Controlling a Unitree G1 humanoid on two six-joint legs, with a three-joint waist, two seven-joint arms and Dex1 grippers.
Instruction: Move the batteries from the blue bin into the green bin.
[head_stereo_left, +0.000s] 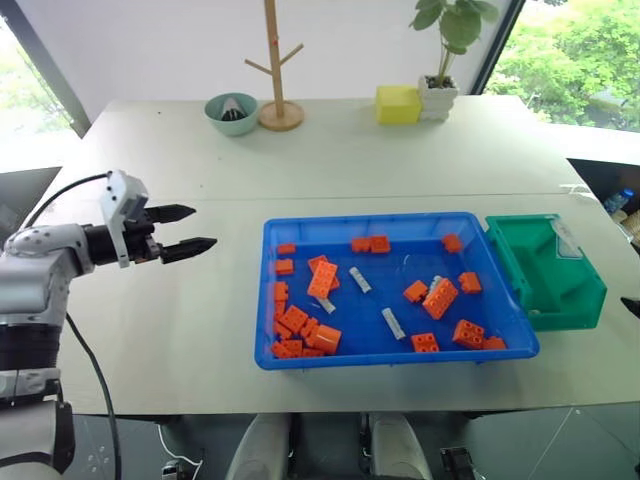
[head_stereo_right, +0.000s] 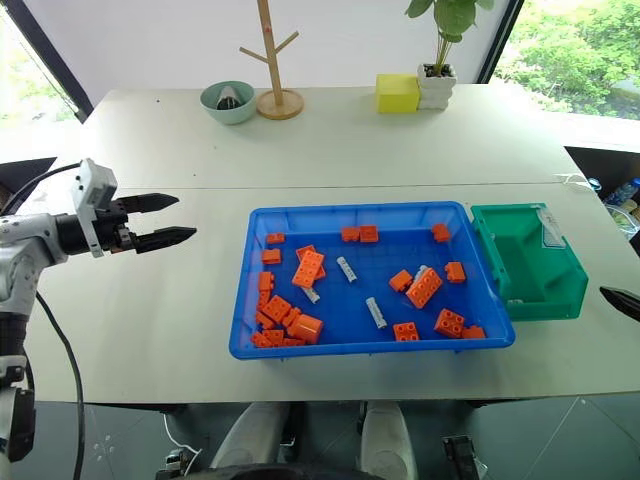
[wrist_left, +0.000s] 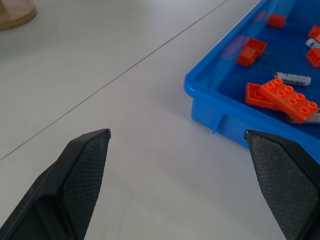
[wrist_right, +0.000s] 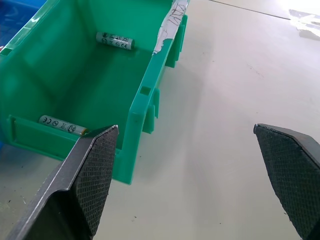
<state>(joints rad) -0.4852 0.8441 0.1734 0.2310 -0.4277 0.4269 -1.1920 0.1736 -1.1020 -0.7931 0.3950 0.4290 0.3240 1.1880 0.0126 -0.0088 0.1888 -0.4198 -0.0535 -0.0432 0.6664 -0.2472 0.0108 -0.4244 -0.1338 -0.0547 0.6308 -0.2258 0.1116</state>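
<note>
Several batteries (head_stereo_left: 393, 322), thin silvery-white cylinders, lie on the floor of the blue bin (head_stereo_left: 395, 356), scattered among orange toy bricks (head_stereo_left: 440, 297). One battery rests near the middle of the bin, another just beyond it toward the far wall, and a third sits half hidden under bricks toward the bin's left side. The bricks cluster most thickly in the bin's near left corner, with others spread along the far wall and toward the right end.

The blue bin sits on the near half of a white table (head_stereo_left: 180, 340), close to its front edge. Touching the blue bin's right end stands the green bin (head_stereo_left: 560, 300), smaller and deeper. Two batteries (wrist_right: 115, 40) already lie inside it, one by each end of its floor.

The left gripper (head_stereo_left: 195, 228) hovers above the table, well to the left of the blue bin and apart from it, pointing toward the bin. Its two black fingers stand spread, holding nothing. The batteries lie well to its right, past the bin's left wall.

The right gripper (wrist_right: 187, 150) hangs over bare table just beside the green bin's outer wall, at the table's right edge. Its fingers (wrist_right: 95, 170) are spread wide and empty.

Along the table's far edge stand a pale teal bowl (head_stereo_left: 231, 113), a wooden branch stand (head_stereo_left: 280, 115), a yellow block (head_stereo_left: 398, 104) and a potted plant (head_stereo_left: 440, 95).
</note>
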